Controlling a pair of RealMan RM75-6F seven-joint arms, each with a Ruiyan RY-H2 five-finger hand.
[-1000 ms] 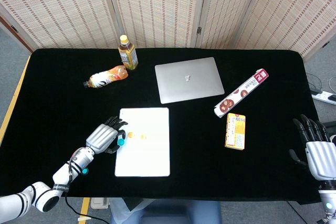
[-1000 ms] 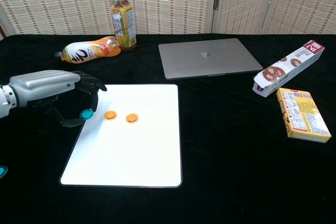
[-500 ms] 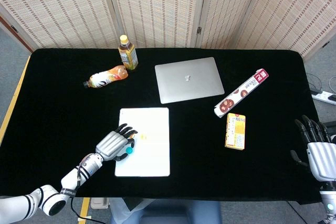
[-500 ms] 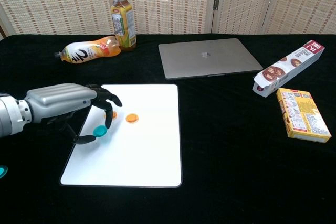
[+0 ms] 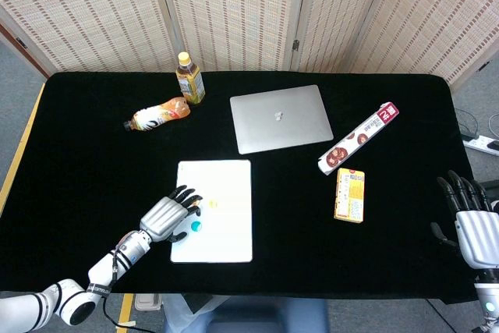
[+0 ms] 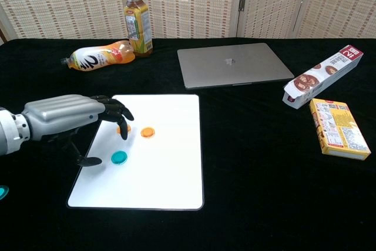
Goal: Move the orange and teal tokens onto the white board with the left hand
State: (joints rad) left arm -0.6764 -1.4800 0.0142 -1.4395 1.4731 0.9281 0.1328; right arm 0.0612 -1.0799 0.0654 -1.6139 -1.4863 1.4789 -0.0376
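Observation:
The white board (image 5: 222,228) (image 6: 158,168) lies at the front left of the black table. A teal token (image 5: 196,226) (image 6: 119,157) rests flat on its left part. Two orange tokens lie further back on the board: one (image 6: 147,132) (image 5: 212,203) in plain sight, the other (image 6: 120,129) partly hidden behind my left fingers. My left hand (image 5: 164,216) (image 6: 67,116) hovers over the board's left edge with fingers spread, holding nothing; the teal token sits just right of its thumb tip. My right hand (image 5: 471,220) stays at the table's far right edge, fingers apart, empty.
A grey laptop (image 5: 280,118) lies closed behind the board. A standing tea bottle (image 5: 189,78) and a toppled orange bottle (image 5: 158,114) are at the back left. A long snack box (image 5: 358,138) and a yellow box (image 5: 350,194) lie to the right. Another teal token (image 6: 2,191) sits at the chest view's left edge.
The left hand carried the teal token from the board's left edge onto the board, set it down and let go; its fingers are still close beside it. The right hand stayed still.

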